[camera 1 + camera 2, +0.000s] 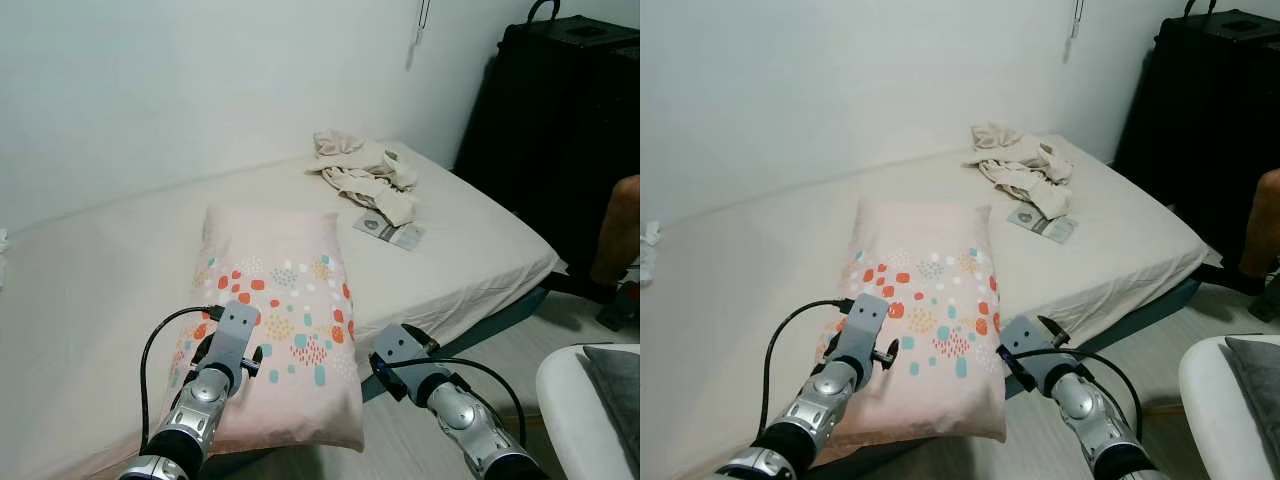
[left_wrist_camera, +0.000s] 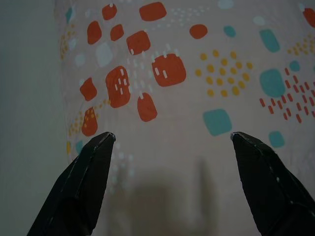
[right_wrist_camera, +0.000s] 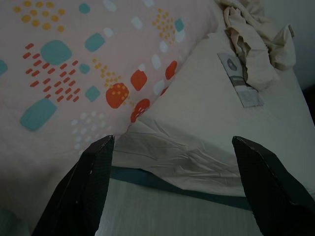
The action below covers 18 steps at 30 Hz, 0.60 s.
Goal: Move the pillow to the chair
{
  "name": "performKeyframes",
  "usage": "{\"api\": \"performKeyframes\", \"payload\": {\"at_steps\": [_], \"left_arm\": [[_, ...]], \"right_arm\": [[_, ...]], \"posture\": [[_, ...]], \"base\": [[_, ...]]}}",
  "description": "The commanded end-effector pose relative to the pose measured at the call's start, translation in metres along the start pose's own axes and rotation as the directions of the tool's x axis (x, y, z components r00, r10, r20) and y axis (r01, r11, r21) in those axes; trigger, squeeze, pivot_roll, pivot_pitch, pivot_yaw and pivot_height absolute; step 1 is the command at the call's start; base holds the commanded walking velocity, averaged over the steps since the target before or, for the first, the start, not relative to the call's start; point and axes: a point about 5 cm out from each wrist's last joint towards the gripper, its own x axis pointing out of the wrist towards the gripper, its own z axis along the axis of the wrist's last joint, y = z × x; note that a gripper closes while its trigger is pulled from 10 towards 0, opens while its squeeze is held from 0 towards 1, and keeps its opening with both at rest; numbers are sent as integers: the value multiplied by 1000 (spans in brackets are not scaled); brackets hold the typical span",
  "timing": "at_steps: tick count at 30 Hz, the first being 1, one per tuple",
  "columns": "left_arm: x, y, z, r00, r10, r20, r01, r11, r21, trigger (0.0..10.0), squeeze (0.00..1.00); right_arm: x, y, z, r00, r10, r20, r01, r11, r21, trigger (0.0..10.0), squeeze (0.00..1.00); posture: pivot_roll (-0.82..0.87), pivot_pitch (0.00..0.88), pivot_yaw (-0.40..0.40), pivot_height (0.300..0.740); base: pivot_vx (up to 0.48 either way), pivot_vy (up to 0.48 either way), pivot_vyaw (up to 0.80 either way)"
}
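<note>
A pale pink pillow (image 1: 275, 320) with orange, teal and yellow spots lies flat on the bed (image 1: 110, 270), its near end at the bed's front edge. My left gripper (image 2: 172, 135) hovers open just above the pillow's left part, spotted fabric between its fingertips; its wrist (image 1: 228, 345) sits over the pillow. My right gripper (image 3: 172, 137) is open beside the pillow's right edge, over the sheet's corner and the floor; its wrist (image 1: 405, 360) is just off the bed. A white rounded seat (image 1: 575, 410) with a grey cushion (image 1: 615, 380) stands at the lower right.
A heap of cream clothes (image 1: 365, 172) and a small packet (image 1: 390, 230) lie at the bed's far right. A tall black case (image 1: 560, 130) stands by the wall on the right. A person's leg (image 1: 615, 240) is at the right edge.
</note>
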Motion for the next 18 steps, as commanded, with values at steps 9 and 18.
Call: {"api": "performKeyframes", "payload": {"at_steps": [9, 18], "left_arm": [[1, 2, -1, 1000, -3, -19, 3, 1000, 6, 10000, 0], [1, 0, 0, 1000, -10, -16, 10, 1000, 9, 10000, 0]], "right_arm": [[1, 1, 0, 1000, -4, -3, 4, 1000, 17, 10000, 0], [0, 1, -1, 1000, -6, -4, 6, 1000, 19, 10000, 0]], "posture": [[-127, 50, 36, 740], [-130, 50, 42, 740]], "base": [[0, 0, 0], [0, 0, 0]]}}
